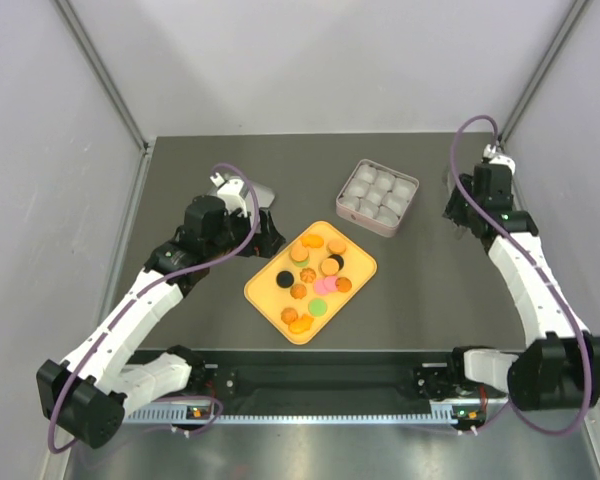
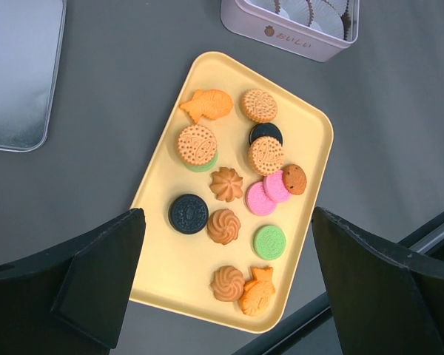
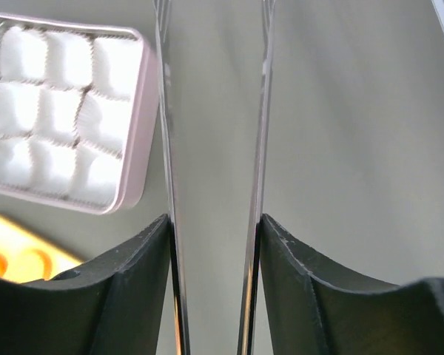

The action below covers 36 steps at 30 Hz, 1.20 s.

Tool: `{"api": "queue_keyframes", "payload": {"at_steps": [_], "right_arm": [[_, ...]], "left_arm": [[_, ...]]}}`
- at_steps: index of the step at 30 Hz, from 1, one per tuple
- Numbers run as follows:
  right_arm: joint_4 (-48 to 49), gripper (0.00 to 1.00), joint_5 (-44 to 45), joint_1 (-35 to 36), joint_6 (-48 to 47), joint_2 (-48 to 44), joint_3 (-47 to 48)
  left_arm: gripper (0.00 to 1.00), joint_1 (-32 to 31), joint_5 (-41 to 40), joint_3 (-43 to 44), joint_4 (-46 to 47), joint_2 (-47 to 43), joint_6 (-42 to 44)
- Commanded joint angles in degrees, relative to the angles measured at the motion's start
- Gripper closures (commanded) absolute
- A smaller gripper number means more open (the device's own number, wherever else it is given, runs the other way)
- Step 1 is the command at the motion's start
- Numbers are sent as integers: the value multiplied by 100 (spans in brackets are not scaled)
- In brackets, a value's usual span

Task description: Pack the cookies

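Left hand (image 1: 264, 236) (image 2: 226, 240) is wide apart with nothing between the fingers. It hangs over the far-left side of the orange tray (image 1: 264, 292) (image 2: 161, 268)

The cookies (image 1: 316, 274) (image 2: 229, 194) all lie loose on that tray, mid-surface (image 1: 410, 290), between the two arms. They're mostly orange rounds and swirls, plus two fish shapes, two black, two pink and two green ones. One orange round sits stacked on a green piece, and the pink pair overlap, touching a brown chip cookie

The pink tin (image 1: 381, 229) (image 2: 283, 38) (image 3: 138, 148) sits just beyond the tray's far-right corner, apart from it, with white paper cups in its grid. A flat grey lid (image 1: 250, 190) (image 2: 18, 74) lies on the surface left of the tray, right by my left wrist

Right hand (image 1: 458, 215) (image 3: 214, 222) is to the right of the tin, clear of it. In the wrist view both fingers press against the outer faces of two thin clear blades (image 3: 165, 111) that run straight out ahead – clamped on them as far as I can see. I can't tell what the blades belong to, since the top view doesn't resolve them
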Motion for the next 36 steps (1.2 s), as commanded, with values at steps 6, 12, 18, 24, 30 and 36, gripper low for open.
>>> {"api": "queue_keyframes", "payload": {"at_steps": [6,12,18,24,30,36], "right_arm": [[-967,52,-369,1344,-90,-996,188],[-1398,53,-474,3172,25,-865,522],[-1566,54,-580,4236,86,-549,567],[-1531,54,-492,4537,121,-232,409],[-1416,54,-352,4537,227,-170,242],[-1425,53,-158,4493,271,-47,128]], "left_arm": [[1,0,-196,34,116,-113,181],[1,0,-380,42,63,-130,216],[1,35,-609,34,45,-165,199],[1,70,-653,42,28,-139,208],[1,70,-715,34,19,-148,208],[1,70,-732,34,2,-148,216]]}}
